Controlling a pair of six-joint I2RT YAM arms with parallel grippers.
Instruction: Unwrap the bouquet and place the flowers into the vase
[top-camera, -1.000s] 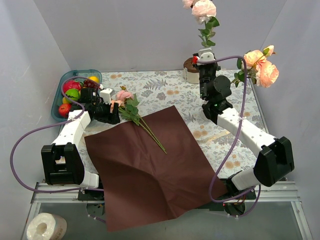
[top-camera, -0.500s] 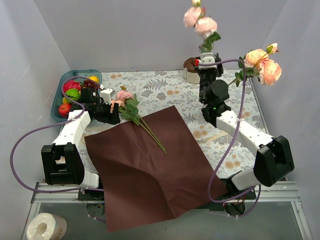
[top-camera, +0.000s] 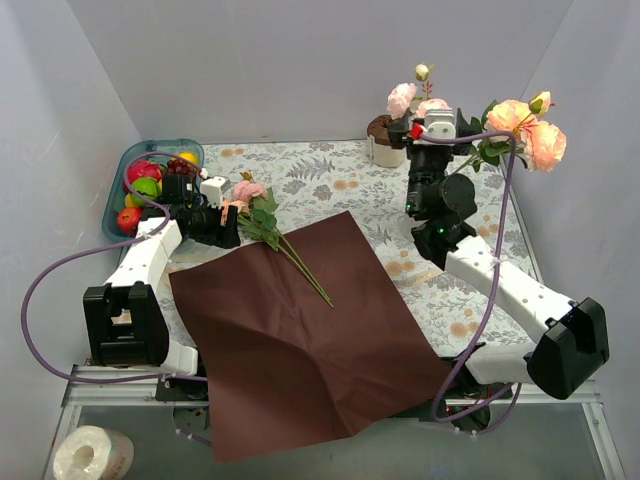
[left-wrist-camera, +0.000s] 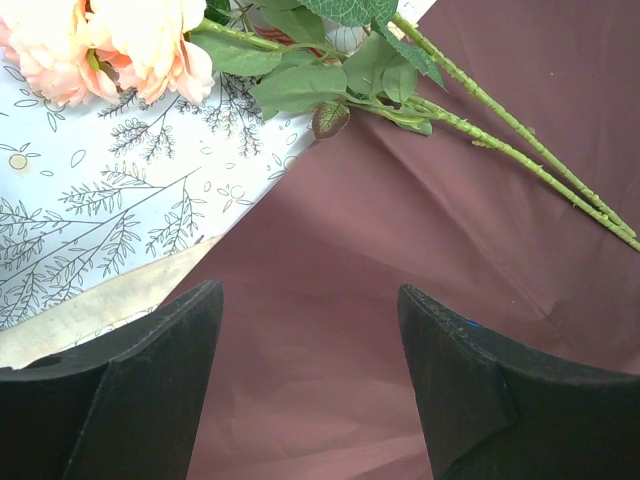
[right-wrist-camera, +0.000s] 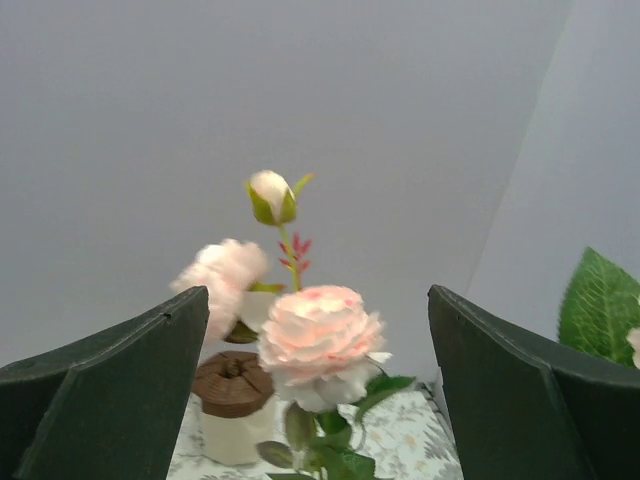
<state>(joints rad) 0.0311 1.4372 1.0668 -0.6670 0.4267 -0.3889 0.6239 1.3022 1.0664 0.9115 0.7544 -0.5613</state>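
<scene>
Patterned tablecloth (top-camera: 330, 180), maroon paper (top-camera: 300, 350) past near edge; left fingers (left-wrist-camera: 150, 400), right fingers (right-wrist-camera: 110, 400) apart.

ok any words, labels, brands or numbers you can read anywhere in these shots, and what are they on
None: no readable text in any view.
Maroon wrapping paper: plain, no print.
Tablecloth: only a leaf and flower pattern, no words.
Cream jar with the brown top: no label visible.
White roll at the bottom left: blank as far as it shows.
</scene>
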